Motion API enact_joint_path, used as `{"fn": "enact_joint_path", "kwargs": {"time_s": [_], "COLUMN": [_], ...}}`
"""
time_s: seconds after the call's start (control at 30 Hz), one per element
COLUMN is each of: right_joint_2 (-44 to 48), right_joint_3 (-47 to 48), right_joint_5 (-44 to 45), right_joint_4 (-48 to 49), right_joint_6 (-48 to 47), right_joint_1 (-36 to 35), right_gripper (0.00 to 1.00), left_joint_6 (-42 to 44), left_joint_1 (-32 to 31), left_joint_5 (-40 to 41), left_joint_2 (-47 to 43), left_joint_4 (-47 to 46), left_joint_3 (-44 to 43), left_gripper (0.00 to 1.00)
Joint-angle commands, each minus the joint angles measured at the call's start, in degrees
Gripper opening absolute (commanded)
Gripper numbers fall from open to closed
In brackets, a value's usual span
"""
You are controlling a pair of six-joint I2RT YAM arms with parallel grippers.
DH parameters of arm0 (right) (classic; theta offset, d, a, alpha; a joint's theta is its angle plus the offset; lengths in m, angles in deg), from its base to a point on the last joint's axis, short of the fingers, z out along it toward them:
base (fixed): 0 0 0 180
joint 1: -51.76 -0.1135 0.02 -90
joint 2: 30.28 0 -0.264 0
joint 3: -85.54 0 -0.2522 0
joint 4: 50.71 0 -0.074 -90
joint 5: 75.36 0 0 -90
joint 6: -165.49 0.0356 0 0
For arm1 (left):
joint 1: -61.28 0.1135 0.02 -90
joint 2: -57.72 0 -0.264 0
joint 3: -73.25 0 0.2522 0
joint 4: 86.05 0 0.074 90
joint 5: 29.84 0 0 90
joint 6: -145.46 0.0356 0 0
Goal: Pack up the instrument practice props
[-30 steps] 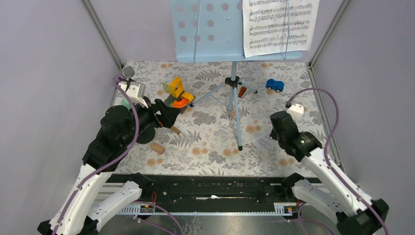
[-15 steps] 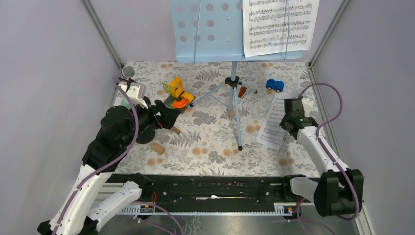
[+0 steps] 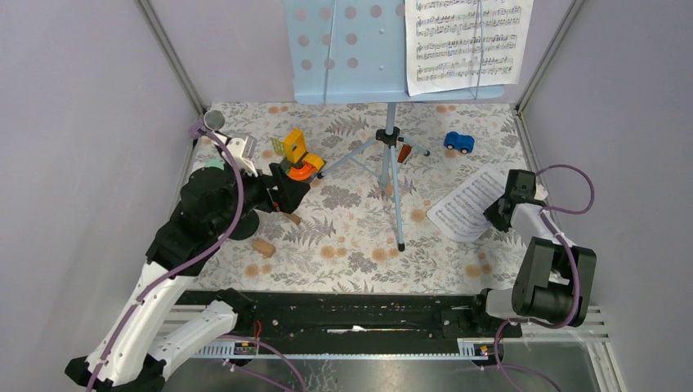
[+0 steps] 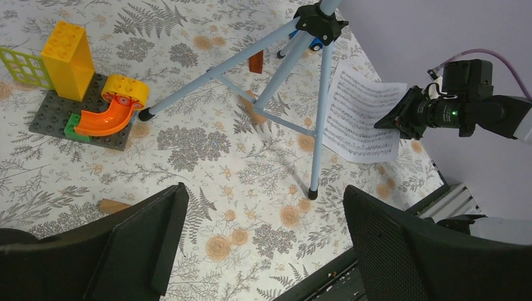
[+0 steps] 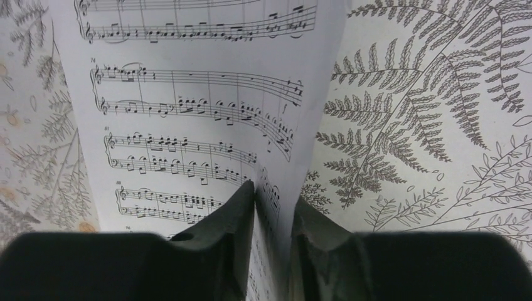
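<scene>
The right gripper (image 5: 273,195), at three o'clock on the table (image 3: 343,245), has its jaws slightly parted around a music sheet (image 5: 188,113); the left gripper (image 4: 263,191), at nine o'clock, stands wide open.

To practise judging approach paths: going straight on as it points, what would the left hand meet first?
Probably the music rack's stand; the left hand tilts only slightly downward, depth unclear.

Music rack (image 3: 350,49) stands upright, bearing 1 page (image 3: 466,41).
</scene>
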State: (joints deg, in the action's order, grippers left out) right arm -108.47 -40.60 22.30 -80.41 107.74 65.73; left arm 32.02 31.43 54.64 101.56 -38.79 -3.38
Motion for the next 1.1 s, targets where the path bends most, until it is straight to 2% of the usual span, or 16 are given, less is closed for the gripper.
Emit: {"fn": "enact_joint_path", "kwargs": {"time_s": [0.0, 0.13, 0.27, 0.4, 0.53, 0.63, 0.77, 0.83, 0.93, 1.07], "right_joint_2": [0.59, 1.05, 4.24, 6.65, 11.01, 15.69, 21.46, 24.90, 29.70, 31.56], "right_joint_3": [-0.30, 0.17, 0.47, 5.22, 9.28, 11.74, 18.28, 20.81, 25.22, 32.77], "right_joint_5": [-2.11, -1.67, 1.90, 5.15, 8.80, 9.35, 3.06, -0.42, -7.11, -16.23], "right_joint_4": [3.35, 2.40, 0.81, -4.34, -9.40, -9.54, -11.30, -12.21, -12.13, -12.01], "right_joint_6": [2.12, 1.74, 1.29, 0.63, 0.24, -2.99, -8.33, -8.62, -7.92, -8.44], "right_joint_1": [2.87, 5.19, 6.59, 7.85, 8.00, 7.99, 7.95, 7.95, 7.99, 7.99], "right_gripper": [0.33, 0.61, 0.71, 0.82, 0.87, 0.91, 0.91, 0.91, 0.92, 0.96], "left_joint_6": [-1.31, -1.23, -0.56, -0.36, 0.82, 1.73, 2.81, 2.96, 2.36, 2.50], "left_joint_1": [-0.12, -0.12, -0.11, -0.12, -0.07, -0.12, -0.11, -0.08, -0.06, -0.13], "left_joint_5": [-0.98, -0.90, 1.73, 6.56, 10.31, 11.05, 5.86, 1.87, 0.60, -3.68], "left_joint_2": [-1.20, -0.83, -0.80, 0.22, 1.52, 2.56, 4.79, 6.54, 8.18, 9.91], "left_joint_4": [-2.54, -2.69, -1.76, 0.94, 4.48, 6.87, 7.86, 7.61, 6.57, 4.15], "left_joint_3": [-2.40, -3.37, -4.97, -8.98, -15.24, -19.94, -25.52, -28.28, -31.53, -34.68], "left_gripper": [0.99, 0.99, 0.99, 0.99, 0.99, 0.99, 0.99, 0.99, 0.99, 0.99]}}
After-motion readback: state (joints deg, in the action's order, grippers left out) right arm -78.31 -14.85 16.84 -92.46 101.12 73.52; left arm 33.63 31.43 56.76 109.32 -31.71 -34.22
